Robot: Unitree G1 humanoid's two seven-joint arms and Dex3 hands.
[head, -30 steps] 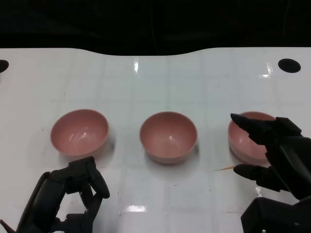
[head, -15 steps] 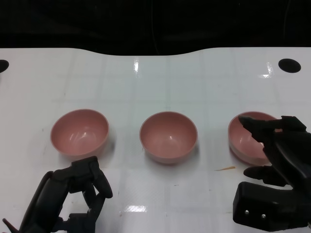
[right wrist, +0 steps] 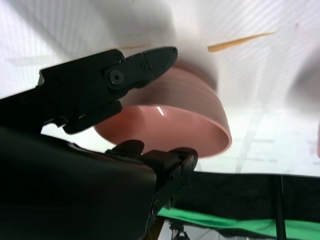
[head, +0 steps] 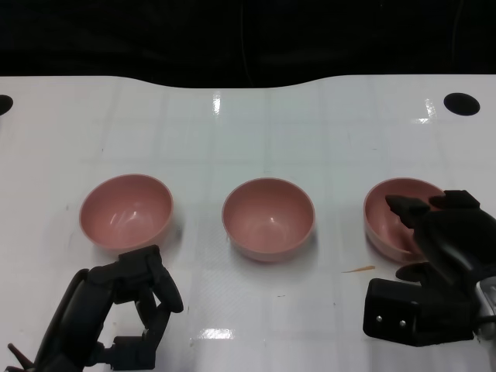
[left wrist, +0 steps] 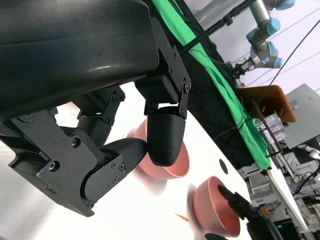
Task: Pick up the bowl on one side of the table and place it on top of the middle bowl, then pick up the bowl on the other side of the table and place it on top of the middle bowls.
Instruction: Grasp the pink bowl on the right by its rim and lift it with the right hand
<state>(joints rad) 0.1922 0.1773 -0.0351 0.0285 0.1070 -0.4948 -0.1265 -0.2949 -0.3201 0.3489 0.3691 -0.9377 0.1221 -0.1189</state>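
Three pink bowls stand in a row on the white table: the left bowl [head: 126,211], the middle bowl [head: 268,217] and the right bowl [head: 391,221]. My right hand [head: 442,244] straddles the near right rim of the right bowl. One fingertip [head: 399,206] reaches inside and another sits outside, low by the table. In the right wrist view the bowl [right wrist: 170,120] lies between the fingers [right wrist: 112,80]; contact is not clear. The bowl rests on the table. My left hand [head: 128,306] hangs in front of the left bowl with its fingers curled in on nothing.
A thin orange sliver [head: 358,270] lies on the table between the middle and right bowls. Dark round holes [head: 461,103] mark the far corners of the table. Beyond the far edge the left wrist view shows a green cloth [left wrist: 210,65] and lab equipment.
My right hand has drawn back and sunk lower around the right bowl's rim, with its wrist block now showing. The bowls have not moved. My left hand shifted only slightly.
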